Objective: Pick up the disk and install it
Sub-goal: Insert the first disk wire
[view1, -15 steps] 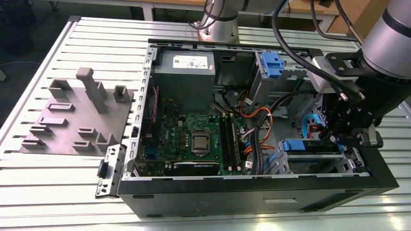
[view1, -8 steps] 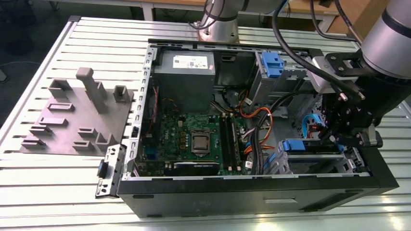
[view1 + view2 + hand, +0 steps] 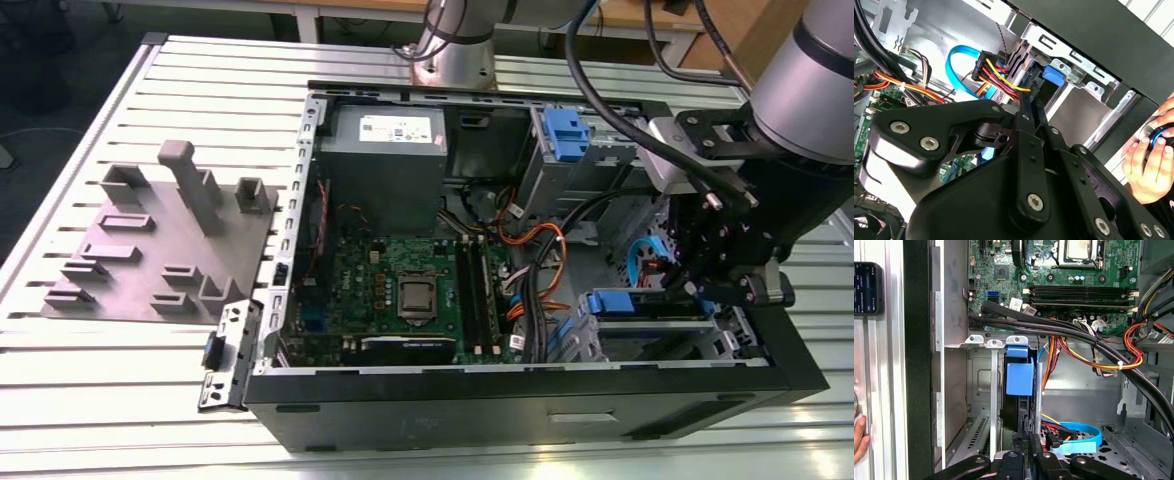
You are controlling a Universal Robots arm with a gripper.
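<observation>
Gripper [image 3: 707, 262] was inside the open computer case [image 3: 534, 400], down at the drive-bay end on the exterior view's right, beside the case's side wall. In the first wrist view the gripper [image 3: 1025, 437] had its black fingers [image 3: 1020, 432] drawn close together, pinched onto the rear edge of the disk [image 3: 1019, 390]. The disk stood on edge straight ahead of the fingertips, sitting in a slot of the silver drive cage [image 3: 979, 385], its blue plastic rail facing the camera. How far it had seated in the slot could not be told.

In the exterior view a blue piece, apparently the disk's rail [image 3: 627, 302], showed just beside the gripper, at the cage.

In the second wrist view the gripper linkage [image 3: 1024, 150] blocked most of the disk; a blue tab [image 3: 1052, 76] showed just past the fingertips against the cage metal [image 3: 1079, 80].

Close by the gripper: a light-blue SATA cable [image 3: 1079, 432] and a red-yellow-black power cable bundle [image 3: 999, 75], both just beside the fingers. Orange and yellow wires [image 3: 1114, 360] ran near, off to one side.

Further ahead of the gripper, beyond the cage, lay the green motherboard [image 3: 1054, 270] with RAM slots [image 3: 1079, 292] and the CPU socket [image 3: 1076, 250].

The grey power supply [image 3: 384, 160] sat well apart from the gripper, at the far end of the case. A second blue-latched bay [image 3: 566, 135] was near, above the gripper in the exterior view.

A person's hand [image 3: 1149, 160] was outside the case wall, near the gripper, on a small blue-topped object [image 3: 1160, 136].
</observation>
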